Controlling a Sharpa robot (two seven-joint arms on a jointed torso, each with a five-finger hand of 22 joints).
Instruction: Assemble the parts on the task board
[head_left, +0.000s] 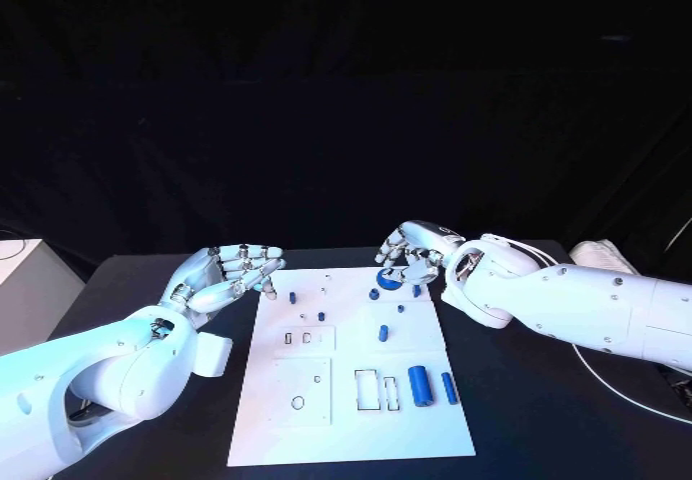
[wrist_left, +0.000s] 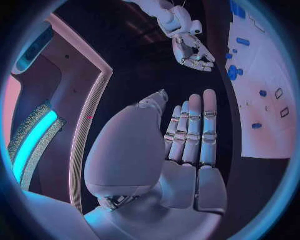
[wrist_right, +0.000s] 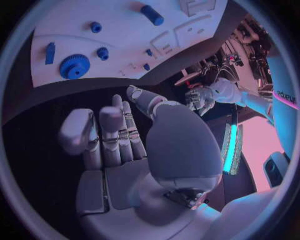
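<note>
Head view shows my right hand at the far edge of the task board, toward its far right corner, fingers curled down over the blue gear. I cannot tell from here whether the fingers touch it. Right wrist view shows that hand's fingers extended side by side with nothing between them, and the gear lying beyond the fingertips on the board, apart from them; I judge the hand unloaded and fairly wide.

My left hand hangs off the board's far left corner, fingers loosely spread, holding nothing. It is well apart from the gear; the right hand is plainly the nearer.

The gear is a flat toothed disc with a central hub, its axis upright on the board. A short blue peg stands just beside it. Near the board's right edge lies a larger blue cylinder, long axis running near-to-far, with a slimmer blue pin alongside it.

Parts read as smooth moulded plastic; the board is matt white with rectangular and round recesses.

Judgement: the coming move is a descent of the right hand onto the gear
</note>
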